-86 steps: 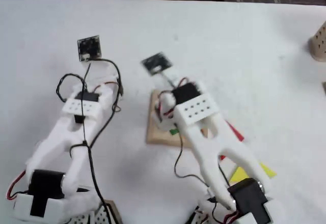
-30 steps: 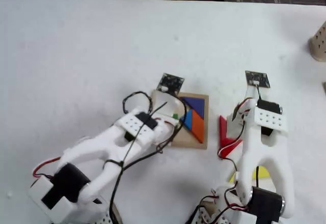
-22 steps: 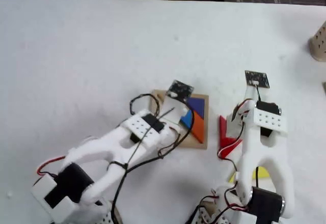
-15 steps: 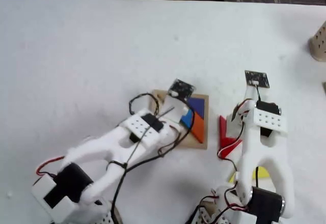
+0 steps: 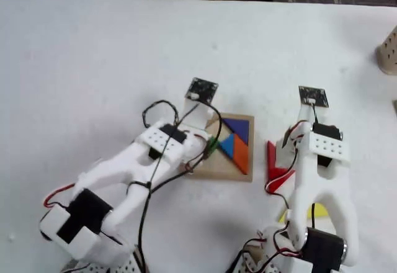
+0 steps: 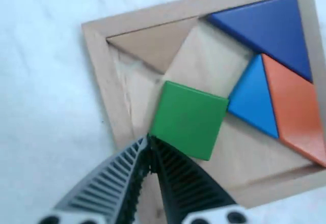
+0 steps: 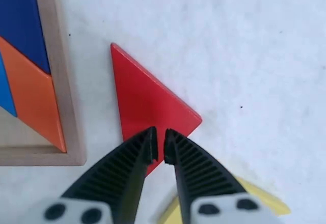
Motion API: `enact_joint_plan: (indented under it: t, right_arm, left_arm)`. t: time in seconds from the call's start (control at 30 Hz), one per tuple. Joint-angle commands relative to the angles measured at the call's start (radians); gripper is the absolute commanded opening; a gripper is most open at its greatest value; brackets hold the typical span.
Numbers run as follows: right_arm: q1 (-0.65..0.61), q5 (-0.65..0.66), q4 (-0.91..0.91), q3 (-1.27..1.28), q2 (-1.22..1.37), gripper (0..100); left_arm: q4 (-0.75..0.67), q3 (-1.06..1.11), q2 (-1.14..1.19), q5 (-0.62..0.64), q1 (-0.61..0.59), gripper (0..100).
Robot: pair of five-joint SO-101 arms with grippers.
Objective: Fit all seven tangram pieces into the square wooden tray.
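Observation:
The square wooden tray (image 5: 231, 174) lies at the table's middle. In the left wrist view the tray (image 6: 97, 66) holds a tan triangle (image 6: 153, 43), a dark blue triangle (image 6: 270, 25), a light blue triangle (image 6: 252, 102), an orange piece (image 6: 298, 112) and a green square (image 6: 188, 119). My left gripper (image 6: 149, 145) is shut and empty, its tips at the green square's edge near the tray's rim. My right gripper (image 7: 159, 137) hangs shut just over a red triangle (image 7: 142, 102) that lies on the table beside the tray (image 7: 58, 81). A yellow piece (image 7: 254, 201) lies close in front of it.
The left arm (image 5: 155, 152) covers the tray's left side in the high view; the right arm (image 5: 322, 146) stands to the tray's right, over the red triangle (image 5: 273, 158). A tan, rounded thing with holes sits at the table's right edge. White table spreads beyond.
Over three seconds the right arm left the tray for the red triangle while the left arm came onto the tray. In the last half second the left arm drew back, uncovering the green square.

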Motion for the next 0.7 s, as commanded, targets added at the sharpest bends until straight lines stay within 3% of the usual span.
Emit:
enact_joint_plan:
  t: [0.0, 0.67]
  right_arm:
    - [0.007, 0.009, 0.004, -0.003, -0.028, 3.1]
    - [0.025, 0.009, 0.005, -0.003, -0.028, 3.1]
  left_arm:
    - [0.008, -0.052, -0.002, -0.008, -0.012, 2]
    - [-0.160, -0.048, 0.007, -0.008, -0.010, 2]
